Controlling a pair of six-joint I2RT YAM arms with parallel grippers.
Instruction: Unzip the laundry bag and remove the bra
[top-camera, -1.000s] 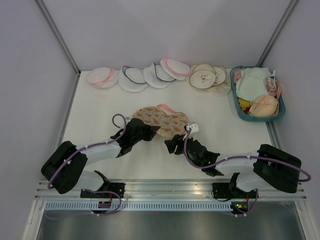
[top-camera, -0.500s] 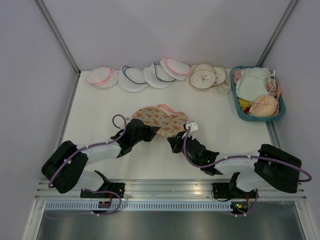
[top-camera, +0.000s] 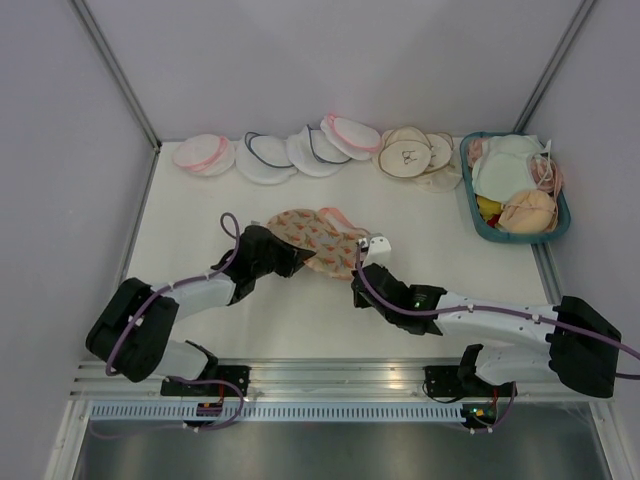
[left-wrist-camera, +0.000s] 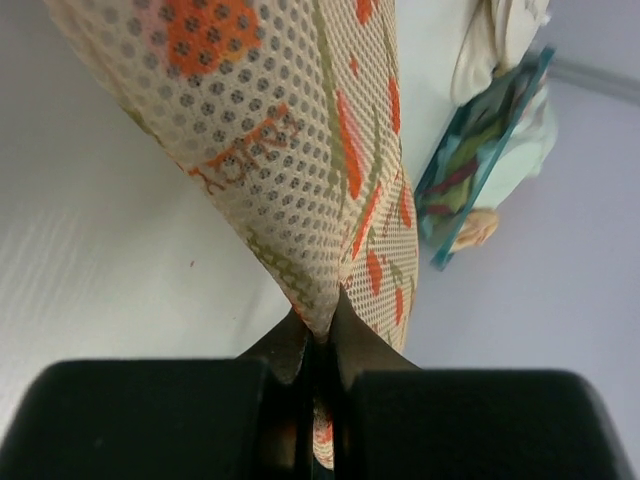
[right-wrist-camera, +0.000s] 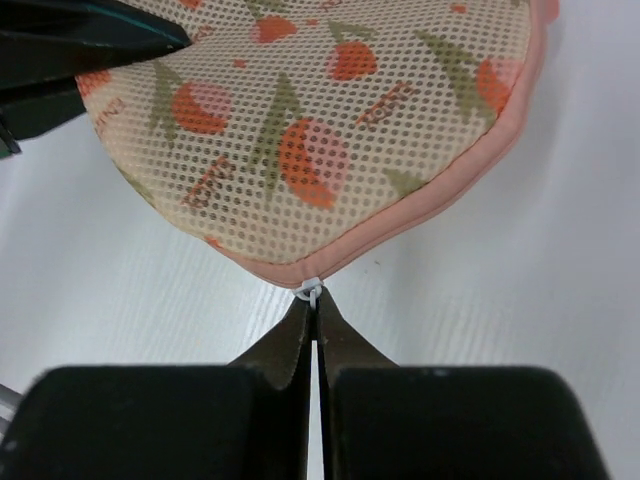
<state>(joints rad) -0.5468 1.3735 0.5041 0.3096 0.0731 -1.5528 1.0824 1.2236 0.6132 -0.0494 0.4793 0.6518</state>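
The laundry bag (top-camera: 318, 236) lies mid-table, cream mesh with orange and green prints and pink trim. My left gripper (top-camera: 297, 259) is shut on a pinched fold of the bag's fabric (left-wrist-camera: 300, 150) at its left near edge, and the cloth runs down between the fingers (left-wrist-camera: 290, 345). My right gripper (top-camera: 357, 268) is shut on the small white zip pull (right-wrist-camera: 312, 293) at the bag's pink-trimmed edge (right-wrist-camera: 330, 130). The left gripper's dark body (right-wrist-camera: 60, 60) shows at the upper left of the right wrist view. The bra is hidden.
Several white round pouches (top-camera: 270, 155) and beige ones (top-camera: 410, 152) line the back edge. A teal basket (top-camera: 478, 222) with pale bras stands at the back right; its rim also appears in the left wrist view (left-wrist-camera: 478, 165). White walls enclose the table.
My right gripper has moved slightly right at the bag's near edge and shut on the zip pull. The left arm has shifted slightly back and left, still holding the bag.
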